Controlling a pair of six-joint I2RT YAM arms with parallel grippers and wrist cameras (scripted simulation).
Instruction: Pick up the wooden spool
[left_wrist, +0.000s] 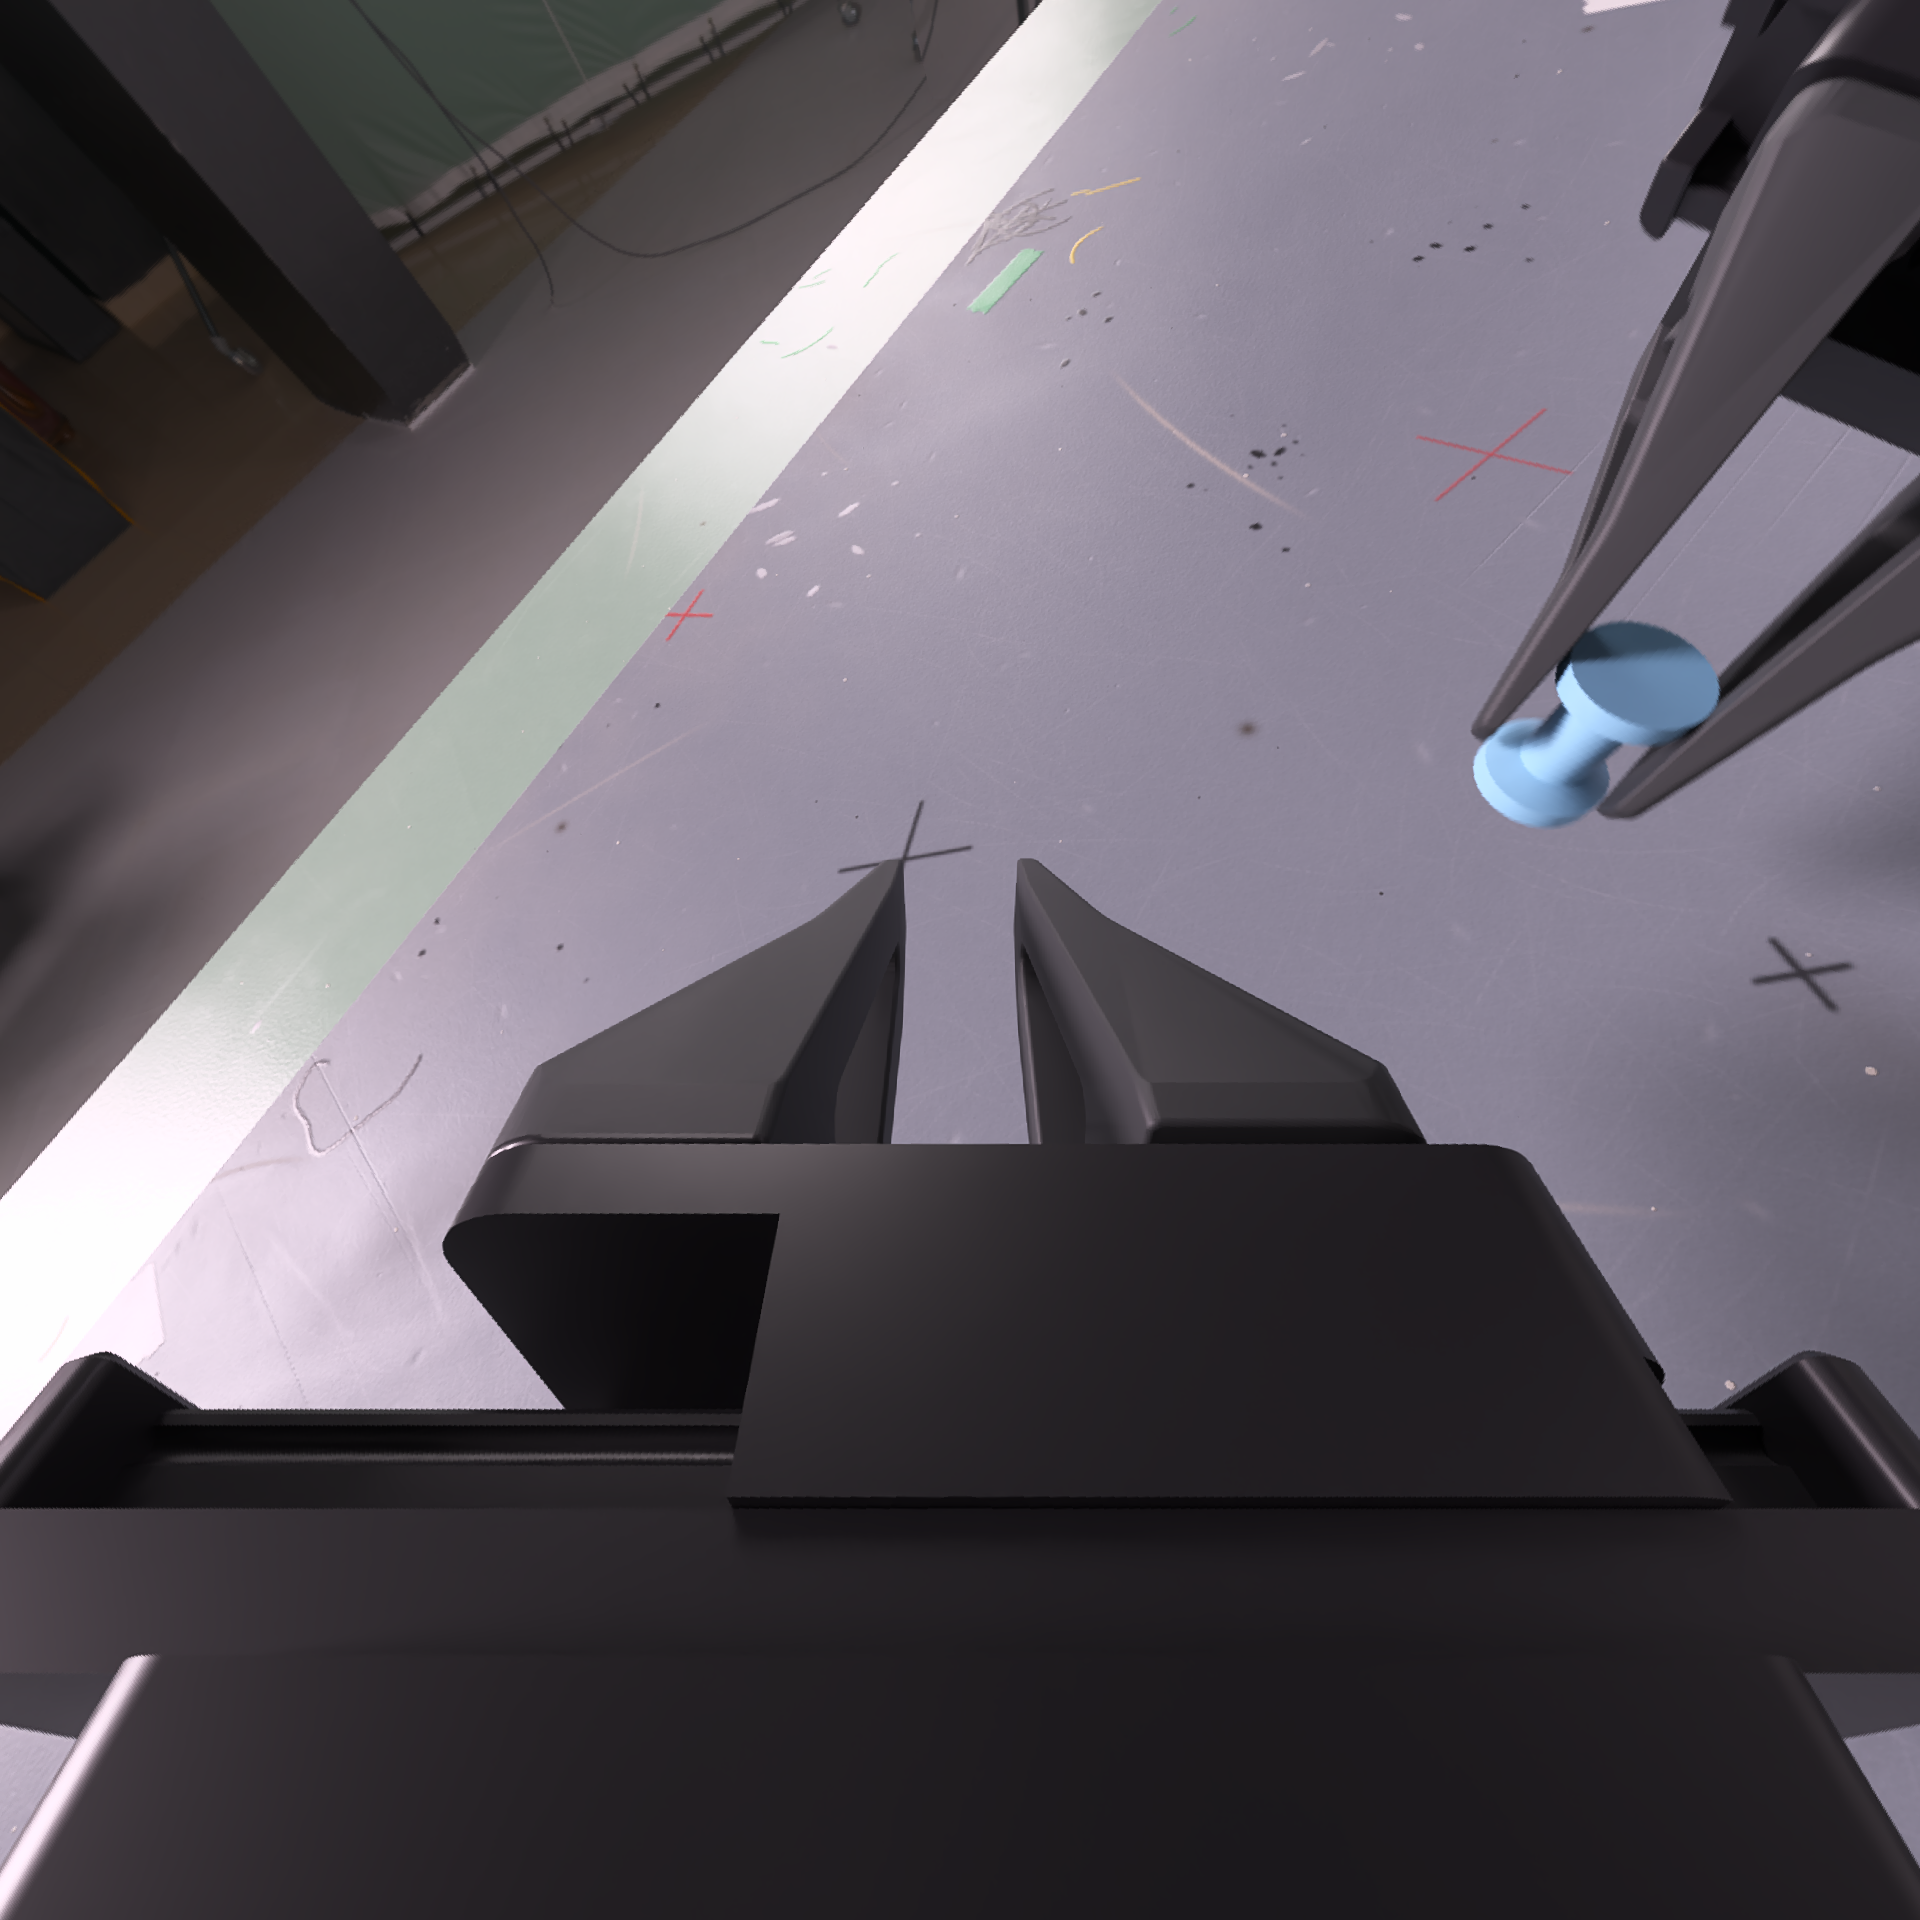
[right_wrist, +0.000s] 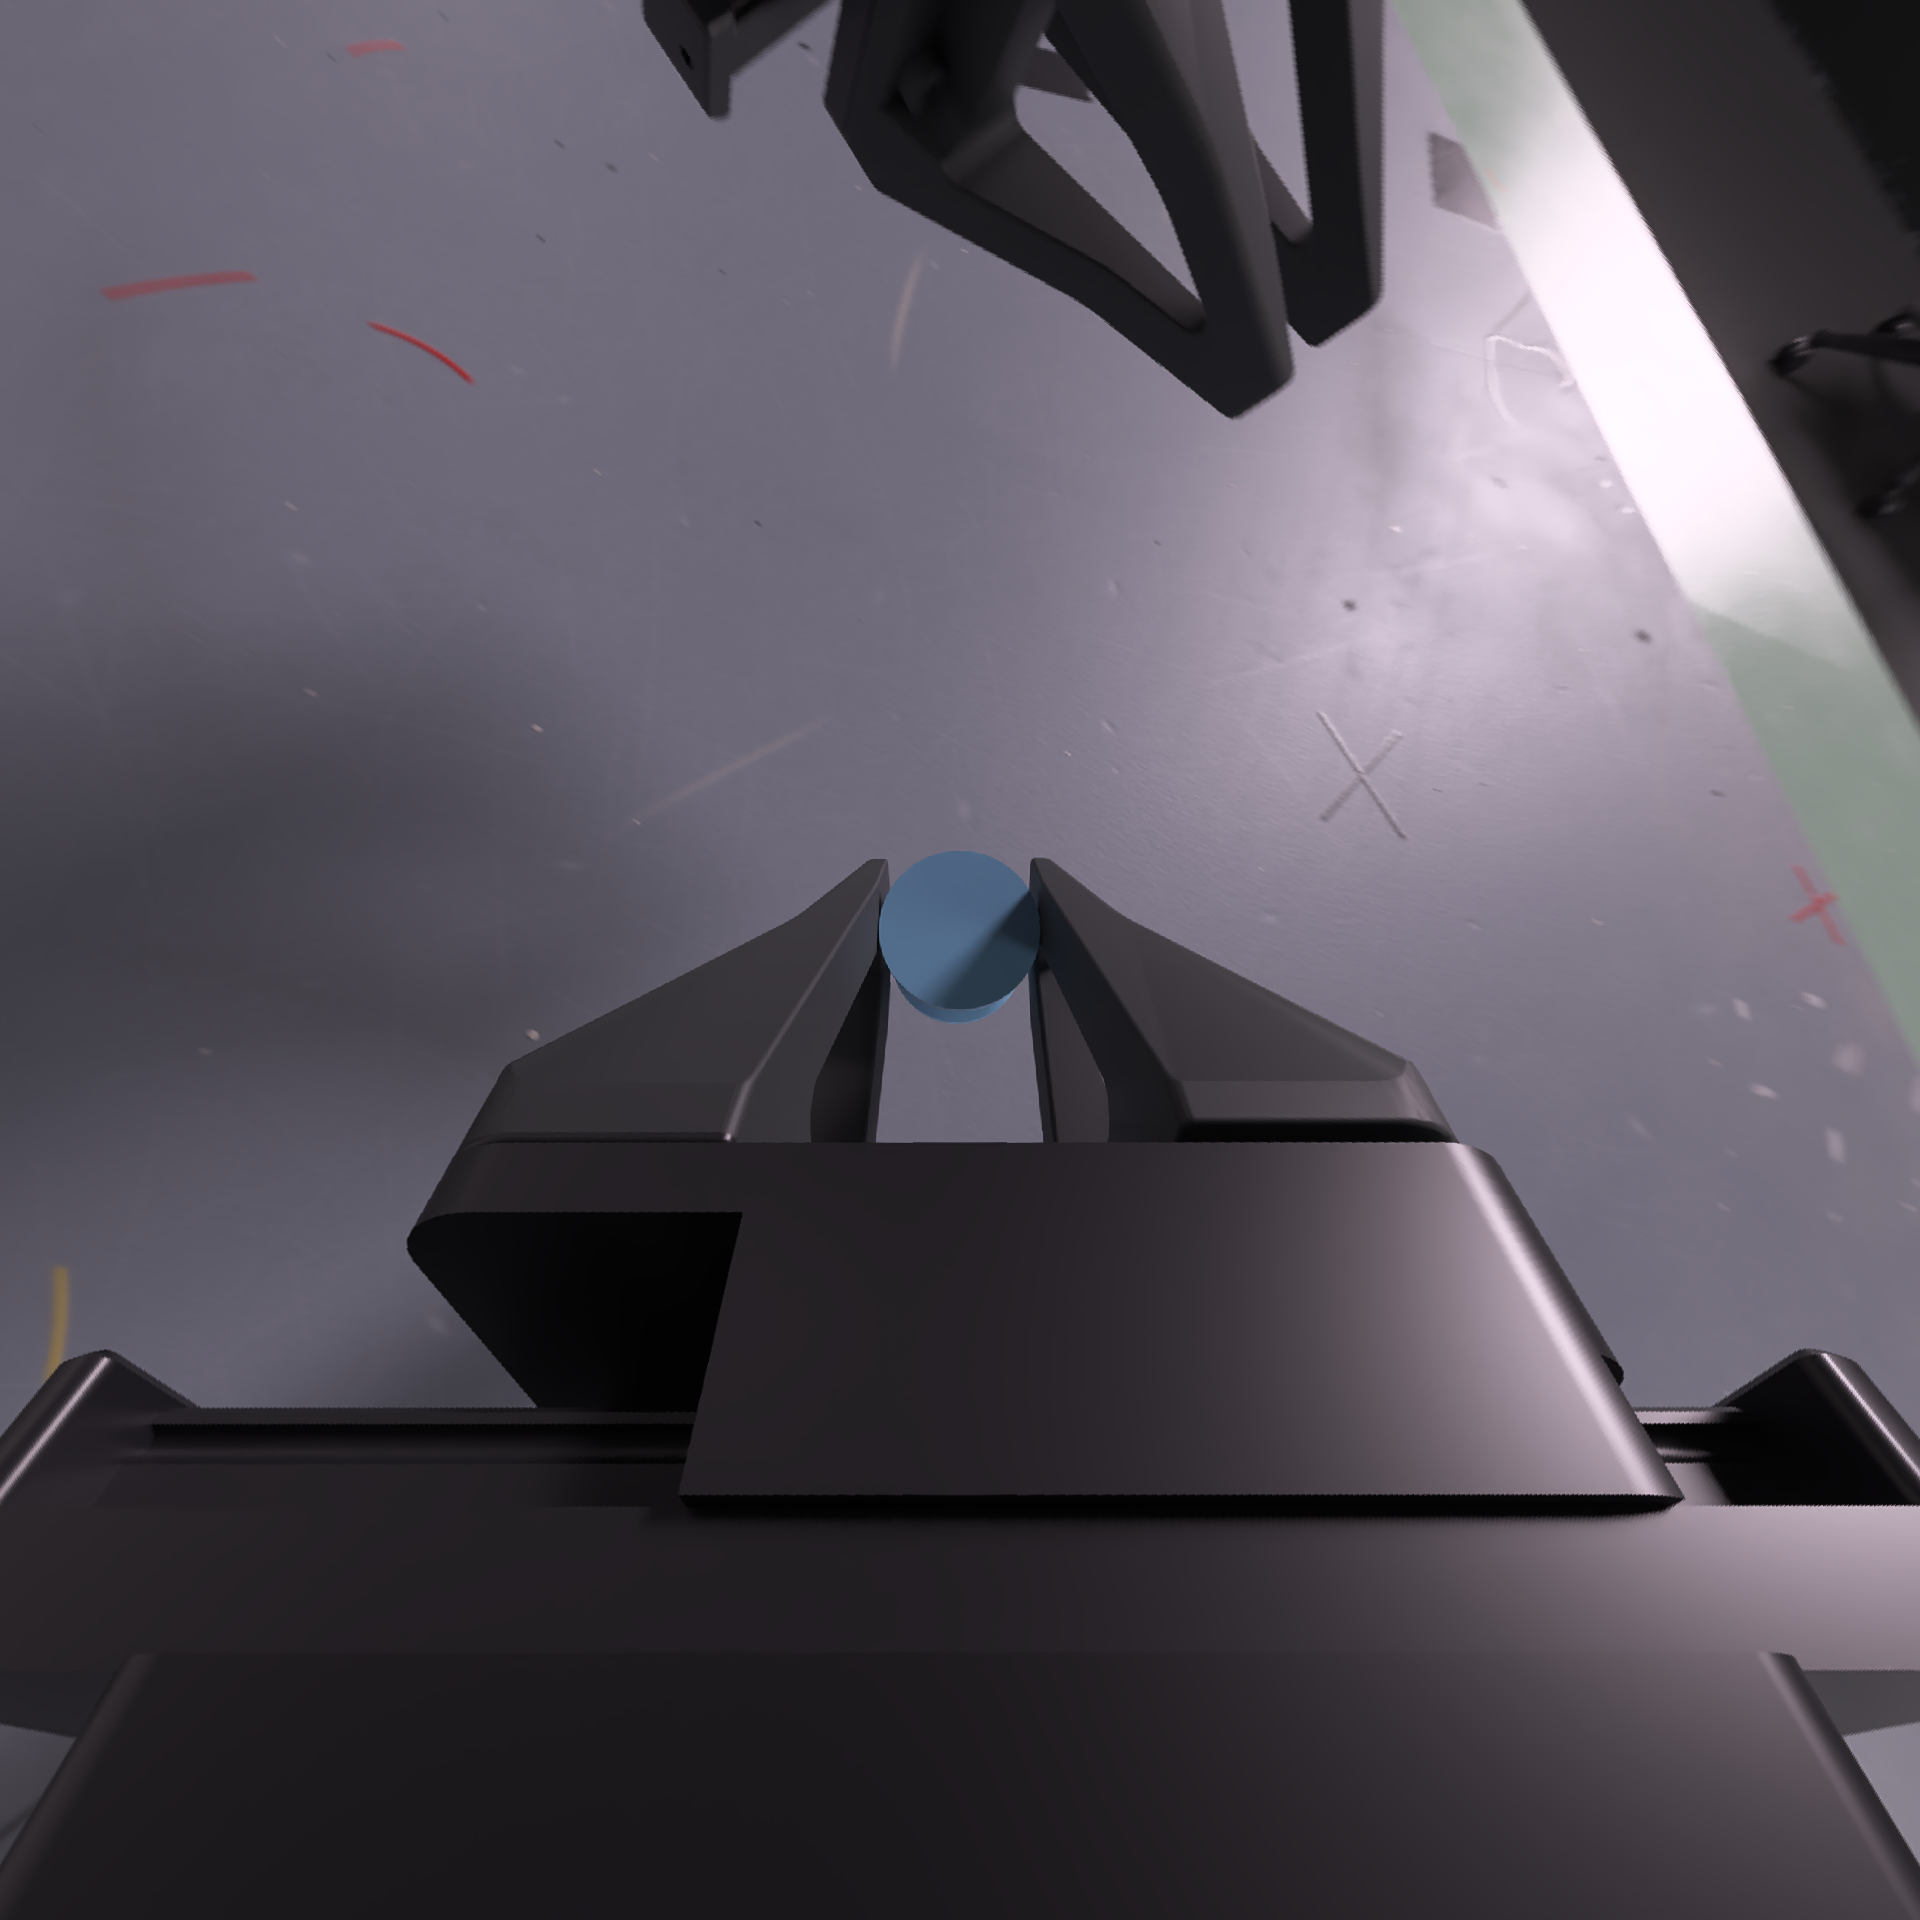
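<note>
The spool (left_wrist: 1590, 707) is light blue, with two round flanges and a thin waist. My right gripper (right_wrist: 958, 864) is shut on the spool (right_wrist: 956, 930), its fingertips pressing the sides of one flange. In the left wrist view the right gripper (left_wrist: 1548, 769) comes down from the upper right and holds the spool tilted, seemingly just above the grey table (left_wrist: 1039, 623). My left gripper (left_wrist: 961, 868) is empty, its fingers close together with a thin gap, over a black cross mark to the left of the spool. It also shows in the right wrist view (right_wrist: 1294, 364).
The table is marked with red and black crosses (left_wrist: 1491, 454), scratches and a green tape strip (left_wrist: 1003, 283). Its pale bright edge (left_wrist: 582, 582) runs diagonally on the left, with floor, cables and a dark stand (left_wrist: 312, 229) beyond.
</note>
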